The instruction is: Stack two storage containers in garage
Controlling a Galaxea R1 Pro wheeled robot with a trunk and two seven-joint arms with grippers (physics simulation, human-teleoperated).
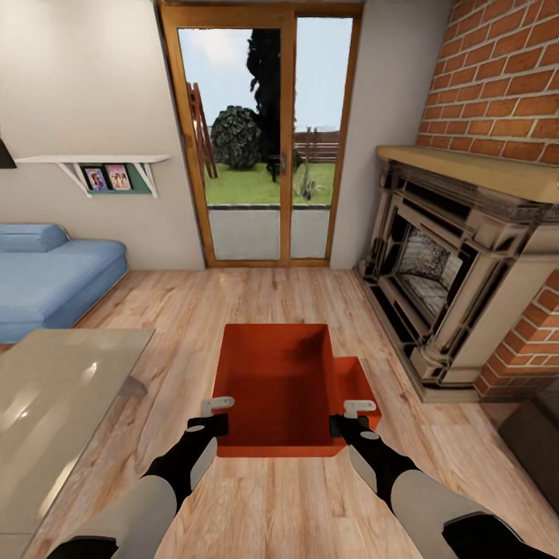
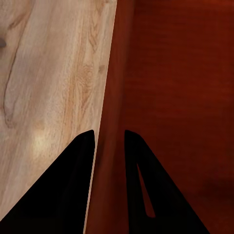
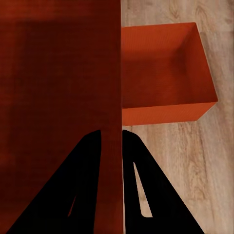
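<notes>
An orange-red storage container (image 1: 276, 373) hangs between my two grippers above the light wood-plank floor of the living room. My left gripper (image 1: 217, 415) is shut on its left wall (image 2: 105, 122), one finger inside and one outside. At the opposite side, my right gripper (image 1: 353, 415) is shut on its right wall (image 3: 119, 97). The second storage container (image 1: 357, 380) rests on the wood floor just to the right, partly hidden behind the held one. In the right wrist view that second container (image 3: 165, 63) lies open and empty beyond the held bin.
An ornate stone fireplace (image 1: 458, 279) with brick above it lines the right side. A glass-topped table (image 1: 62, 404) stands close on the left, a blue sofa (image 1: 54, 279) behind it. Wood-framed glass doors (image 1: 264, 140) are straight ahead. A dark object (image 1: 536, 442) sits low at right.
</notes>
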